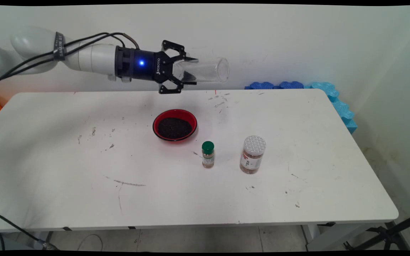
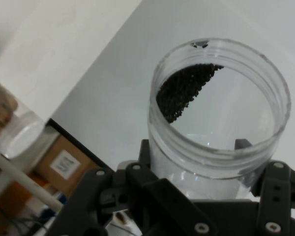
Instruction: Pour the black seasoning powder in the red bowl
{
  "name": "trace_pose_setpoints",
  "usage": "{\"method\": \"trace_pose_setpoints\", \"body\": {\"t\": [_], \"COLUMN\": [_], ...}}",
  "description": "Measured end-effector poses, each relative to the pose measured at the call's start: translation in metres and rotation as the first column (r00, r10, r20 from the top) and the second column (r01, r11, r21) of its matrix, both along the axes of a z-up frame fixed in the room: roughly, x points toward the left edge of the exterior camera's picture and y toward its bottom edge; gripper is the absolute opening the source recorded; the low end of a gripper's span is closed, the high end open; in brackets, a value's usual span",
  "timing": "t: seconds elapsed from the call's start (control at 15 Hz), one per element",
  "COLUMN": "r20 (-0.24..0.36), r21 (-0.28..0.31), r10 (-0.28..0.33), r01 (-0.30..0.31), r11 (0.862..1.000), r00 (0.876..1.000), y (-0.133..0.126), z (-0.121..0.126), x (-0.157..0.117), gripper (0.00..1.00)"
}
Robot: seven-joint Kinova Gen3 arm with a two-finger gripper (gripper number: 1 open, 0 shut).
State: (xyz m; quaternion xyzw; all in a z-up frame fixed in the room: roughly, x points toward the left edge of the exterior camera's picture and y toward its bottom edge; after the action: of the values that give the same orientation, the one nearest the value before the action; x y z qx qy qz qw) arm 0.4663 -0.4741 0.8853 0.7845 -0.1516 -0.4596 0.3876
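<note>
The gripper (image 1: 188,71) is clamping a clear jar (image 1: 205,70) sideways, so few dark grains are remaining inside, above the red bowl (image 1: 174,124) at its 12 o'clock.

A red bowl (image 1: 174,124) of dark grains sat mid-counter (image 1: 66,170). Nearer the front stood a small green-capped spice jar (image 1: 208,154) and, to its right, a larger white-lidded jar (image 1: 252,154). Blue foam pieces (image 1: 333,97) lined the far right edge.
</note>
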Motion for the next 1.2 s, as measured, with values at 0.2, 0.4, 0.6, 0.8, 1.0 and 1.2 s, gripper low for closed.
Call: {"method": "trace_pose_setpoints", "body": {"t": [0.2,0.4,0.6,0.8,1.0,1.2], "r20": [0.091,0.185,0.295,0.38,0.458,0.541], "r21": [-0.11,-0.211,-0.318,-0.405,-0.482,-0.549], "r10": [-0.043,-0.073,-0.097,-0.1,-0.102,-0.095], "r01": [0.053,0.112,0.193,0.263,0.343,0.436], "r11": [0.993,0.971,0.928,0.876,0.806,0.713], "r00": [0.995,0.98,0.951,0.92,0.883,0.836], "y": [-0.001,-0.003,-0.003,0.0,0.007,0.013], "z": [0.009,0.02,0.033,0.048,0.062,0.074], "x": [0.003,0.006,0.013,0.018,0.022,0.025], "gripper": [0.0,0.0,0.0,0.0,0.0,0.0]}}
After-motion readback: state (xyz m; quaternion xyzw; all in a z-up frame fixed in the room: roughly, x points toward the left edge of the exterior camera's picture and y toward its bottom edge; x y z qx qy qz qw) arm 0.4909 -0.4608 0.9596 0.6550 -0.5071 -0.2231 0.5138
